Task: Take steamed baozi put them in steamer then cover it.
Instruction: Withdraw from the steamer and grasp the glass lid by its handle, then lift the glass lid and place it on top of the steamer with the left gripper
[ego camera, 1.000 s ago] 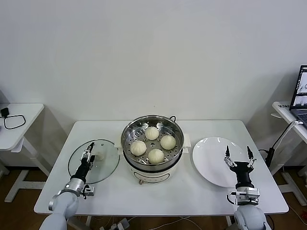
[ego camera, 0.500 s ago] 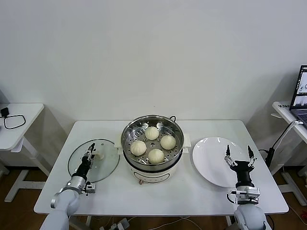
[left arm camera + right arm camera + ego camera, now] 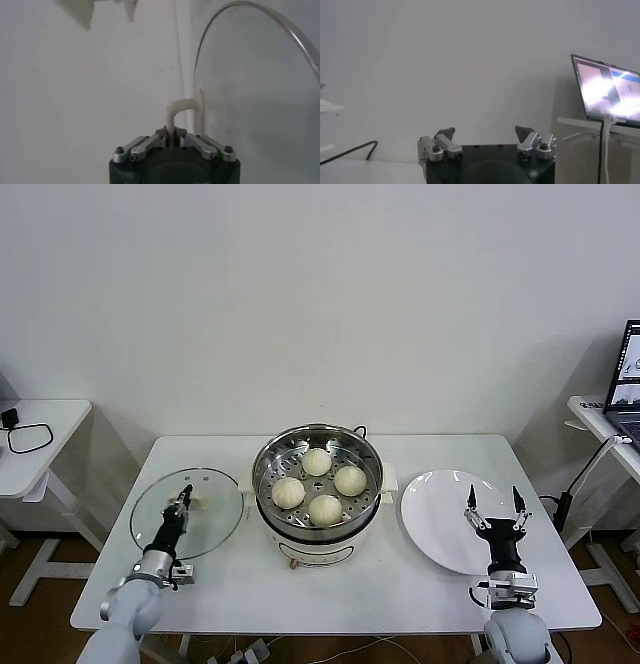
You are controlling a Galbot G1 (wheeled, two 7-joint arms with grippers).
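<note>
We've got the left gripper [image 3: 183, 502] clamped on the cover [image 3: 187, 513] handle left of the steamer [image 3: 318, 484], right gripper [image 3: 493, 507] spread wide over the plate [image 3: 440, 519], baozi [image 3: 326, 509] already in — thin pinch, so lid may swing & slip

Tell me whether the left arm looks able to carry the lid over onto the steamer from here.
Probably yes: the left gripper is shut on the cover handle, and nothing stands between it and the open steamer beside it.
</note>
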